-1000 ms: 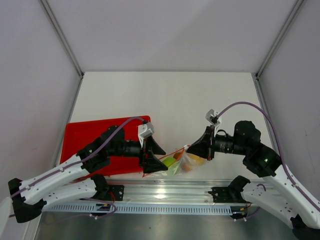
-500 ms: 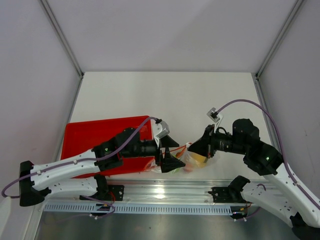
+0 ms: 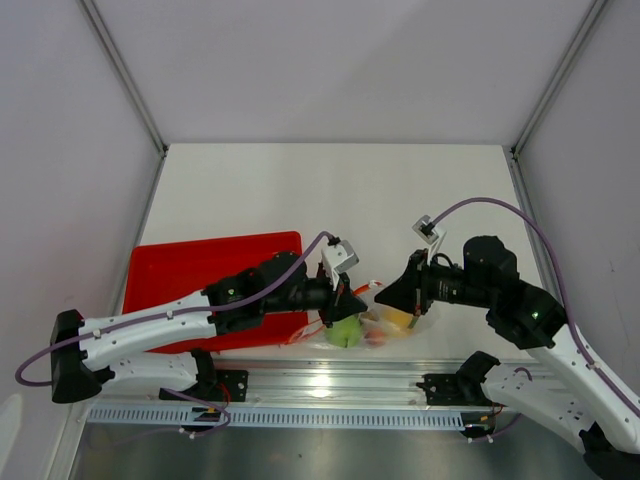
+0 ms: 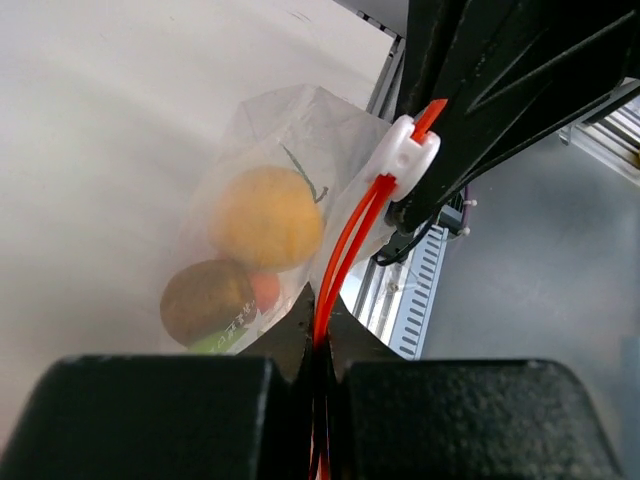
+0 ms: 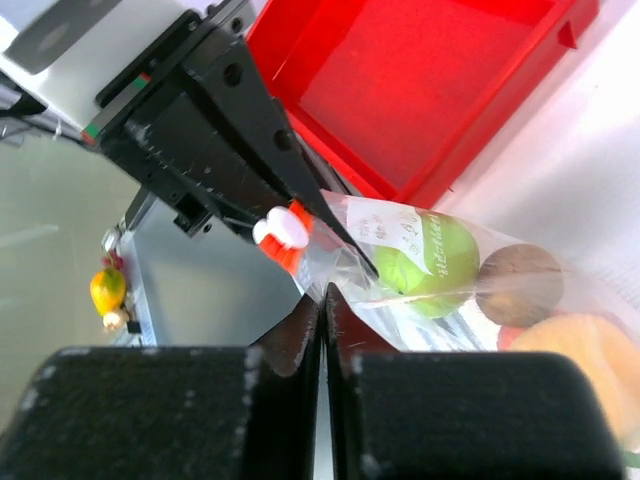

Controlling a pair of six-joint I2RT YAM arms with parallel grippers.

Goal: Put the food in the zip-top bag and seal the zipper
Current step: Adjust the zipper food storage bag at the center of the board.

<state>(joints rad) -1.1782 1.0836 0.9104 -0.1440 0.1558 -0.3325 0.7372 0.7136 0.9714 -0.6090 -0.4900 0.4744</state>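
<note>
Zipper [image 4: 345, 250] runs right from my left jaws, shut on it. Right jaws pinch the bag [image 4: 290, 110] beside the slider [image 4: 413, 155].

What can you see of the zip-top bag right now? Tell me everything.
The zip-top bag is clear, soft, crinkled plastic with printed lettering, edged by a red-orange zipper carrying a white slider. It holds the green apple, yellow-orange fruit and brown fruit. The left gripper pinches the zipper; the right gripper pinches the bag's edge.
</note>
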